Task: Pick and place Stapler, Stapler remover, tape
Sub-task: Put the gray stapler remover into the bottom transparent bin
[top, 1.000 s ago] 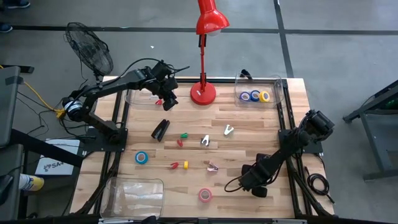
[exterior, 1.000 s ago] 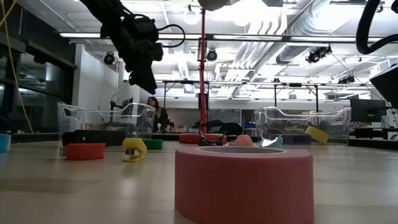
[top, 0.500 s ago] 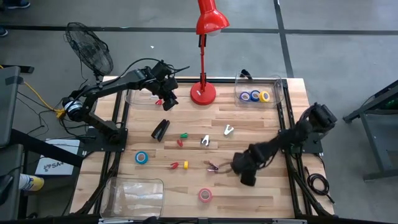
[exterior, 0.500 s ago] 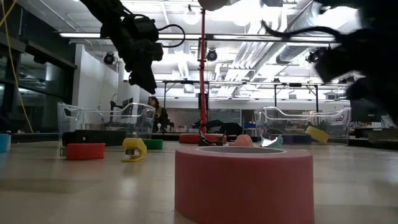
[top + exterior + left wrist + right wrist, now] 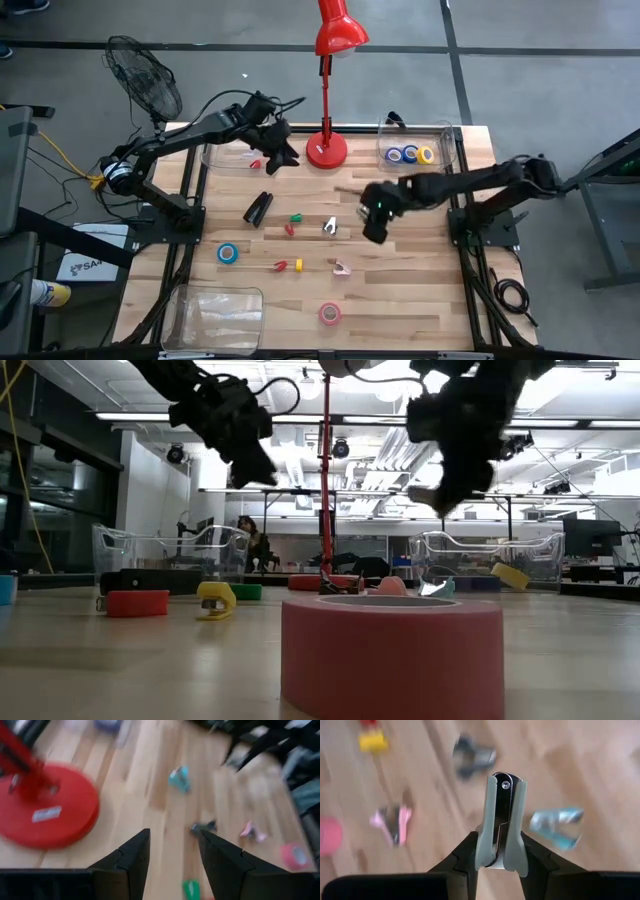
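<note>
My right gripper [image 5: 372,222] hangs over the table's middle, shut on a grey staple remover [image 5: 501,820]. Below it lie a teal remover [image 5: 557,825], a dark one [image 5: 472,757] and a pink one [image 5: 342,267]. My left gripper [image 5: 285,155] is open and holds nothing, beside the red lamp's base [image 5: 47,812]. The black stapler [image 5: 258,208] lies flat left of centre. A blue tape roll [image 5: 228,253] and a pink one [image 5: 330,313] lie on the wood. More rolls [image 5: 410,154] sit in the far right bin. My right gripper pinches the grey staple remover between its two fingers, which press its two side wings [image 5: 487,851] from either side. The remover's riveted end [image 5: 506,784] sticks out beyond the fingertips. It is lifted clear of the table, with the fingers pointing downward.
A red lamp [image 5: 326,150] stands at the far middle and a fan [image 5: 145,80] off the far left corner. Clear bins sit at far left [image 5: 225,155], far right [image 5: 440,135] and near left [image 5: 215,310]. Small red, green and yellow pieces [image 5: 290,222] lie around the middle.
My right arm has swung fast from the table's near right corner, past the pink remover, toward the far edge and left, ending high over the middle. My left gripper has shifted a little right toward the lamp base and tipped its fingers that way.
</note>
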You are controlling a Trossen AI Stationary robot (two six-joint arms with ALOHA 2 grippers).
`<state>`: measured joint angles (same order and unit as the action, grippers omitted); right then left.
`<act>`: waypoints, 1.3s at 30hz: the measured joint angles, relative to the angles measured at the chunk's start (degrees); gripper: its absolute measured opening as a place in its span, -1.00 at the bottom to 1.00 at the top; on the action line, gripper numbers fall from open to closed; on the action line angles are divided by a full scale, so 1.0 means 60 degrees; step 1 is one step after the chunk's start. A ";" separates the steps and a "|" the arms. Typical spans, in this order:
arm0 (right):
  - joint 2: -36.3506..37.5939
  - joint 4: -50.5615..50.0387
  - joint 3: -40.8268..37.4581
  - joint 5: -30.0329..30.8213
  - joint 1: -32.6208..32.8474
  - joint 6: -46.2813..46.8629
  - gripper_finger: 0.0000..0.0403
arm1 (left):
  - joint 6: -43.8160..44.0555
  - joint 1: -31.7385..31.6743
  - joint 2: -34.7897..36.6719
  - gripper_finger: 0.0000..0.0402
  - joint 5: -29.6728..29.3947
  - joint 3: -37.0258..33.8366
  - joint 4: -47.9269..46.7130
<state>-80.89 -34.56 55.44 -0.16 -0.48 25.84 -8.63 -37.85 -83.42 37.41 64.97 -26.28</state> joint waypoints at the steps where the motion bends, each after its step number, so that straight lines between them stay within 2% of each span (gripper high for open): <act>1: 0.0084 0.0223 0.0000 0.0000 -0.0246 -0.0287 -0.54 | 0.0130 0.0000 0.0000 -0.18 0.0204 0.0000 0.0307; 7: 0.0466 0.1908 0.0000 -0.0007 -0.1504 -0.1834 -0.54 | 0.1398 0.0004 0.0000 -0.18 0.1178 0.0000 0.2631; 11: 0.0500 0.3350 0.0000 -0.0298 -0.2133 -0.2716 -0.54 | 0.2250 0.0163 0.0000 -0.18 0.1141 0.0000 0.4248; 14: 0.0500 0.4337 0.0000 -0.0415 -0.2426 -0.3399 -0.54 | 0.2317 0.0439 0.0000 -0.18 0.0670 0.0000 0.5235; 18: 0.0500 0.5030 0.0000 -0.0381 -0.2774 -0.4172 -0.54 | 0.2315 0.0942 0.0000 -0.18 -0.0485 0.0000 0.6129; 25: 0.0500 0.5915 0.0000 -0.0621 -0.3523 -0.4938 -0.54 | 0.2239 0.1679 0.0000 -0.18 -0.2590 0.0000 0.6623; 29: 0.0500 0.6943 0.0000 -0.1328 -0.3879 -0.4809 -0.54 | 0.2297 0.1937 0.0000 -0.16 -0.3147 0.0000 0.6651; 36: 0.0500 0.8071 0.0000 -0.2277 -0.4064 -0.4553 -0.54 | 0.2752 0.2275 0.0000 0.18 -0.3399 0.0000 0.7362; 39: 0.0500 0.8206 0.0000 -0.2376 -0.4068 -0.4558 -0.54 | 0.2772 0.2374 0.0000 0.33 -0.3613 0.0000 0.7776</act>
<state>-77.89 14.67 55.44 -14.42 -24.88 -1.50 8.00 -23.60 -83.42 15.74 64.97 20.38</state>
